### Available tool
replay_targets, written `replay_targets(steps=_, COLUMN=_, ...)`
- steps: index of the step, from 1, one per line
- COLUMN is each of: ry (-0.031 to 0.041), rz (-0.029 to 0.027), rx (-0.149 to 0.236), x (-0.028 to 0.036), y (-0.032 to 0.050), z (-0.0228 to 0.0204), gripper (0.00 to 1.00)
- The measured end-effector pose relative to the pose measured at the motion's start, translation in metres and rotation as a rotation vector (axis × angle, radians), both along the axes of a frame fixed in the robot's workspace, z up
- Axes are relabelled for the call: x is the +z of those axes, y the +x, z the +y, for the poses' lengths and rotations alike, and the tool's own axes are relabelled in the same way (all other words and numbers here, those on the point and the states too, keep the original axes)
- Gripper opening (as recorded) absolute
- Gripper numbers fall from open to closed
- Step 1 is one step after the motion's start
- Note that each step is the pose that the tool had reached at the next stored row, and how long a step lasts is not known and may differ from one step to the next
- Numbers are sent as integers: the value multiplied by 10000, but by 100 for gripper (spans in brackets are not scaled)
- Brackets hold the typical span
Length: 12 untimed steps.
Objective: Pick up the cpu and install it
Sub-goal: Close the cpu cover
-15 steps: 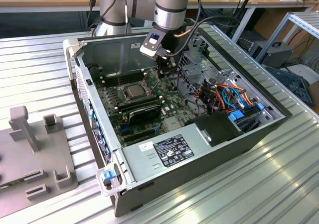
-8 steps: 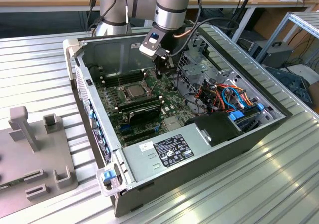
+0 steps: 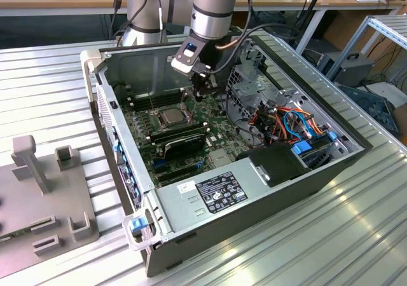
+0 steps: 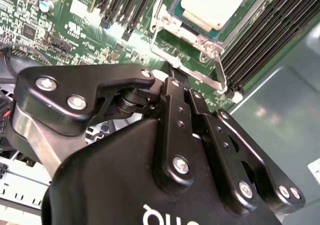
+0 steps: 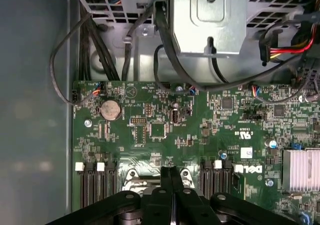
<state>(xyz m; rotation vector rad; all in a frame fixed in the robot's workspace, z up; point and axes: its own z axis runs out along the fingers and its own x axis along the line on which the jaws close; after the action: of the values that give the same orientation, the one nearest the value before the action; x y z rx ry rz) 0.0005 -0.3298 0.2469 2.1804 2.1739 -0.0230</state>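
My end effector (image 3: 201, 94) hangs inside an open computer case (image 3: 318, 178) standing on a ribbed metal counter (image 3: 51, 76). Its two black fingers (image 5: 165, 184) are pressed together, with nothing between them. The cpu (image 3: 172, 114), a small silver square, lies flat in its socket on the green motherboard (image 5: 200, 130). It is just beside my fingertips and lower than them, with a thin metal lever (image 4: 220, 75) next to it.

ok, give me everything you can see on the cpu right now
The cpu is a small flat square with a pale silver-grey metal top, green edging under it. It lies level on the motherboard, shiny metal socket frame around it, memory slots on either side. The jaws are beside it, shut, not touching it.
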Motion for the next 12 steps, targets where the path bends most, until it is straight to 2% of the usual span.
replay_targets(steps=7, ry=1, rz=1, rx=43, x=-10, y=-188, z=0, gripper=11)
replay_targets(steps=12, ry=-1, rz=1, rx=51, x=-11, y=-215, z=0, gripper=11)
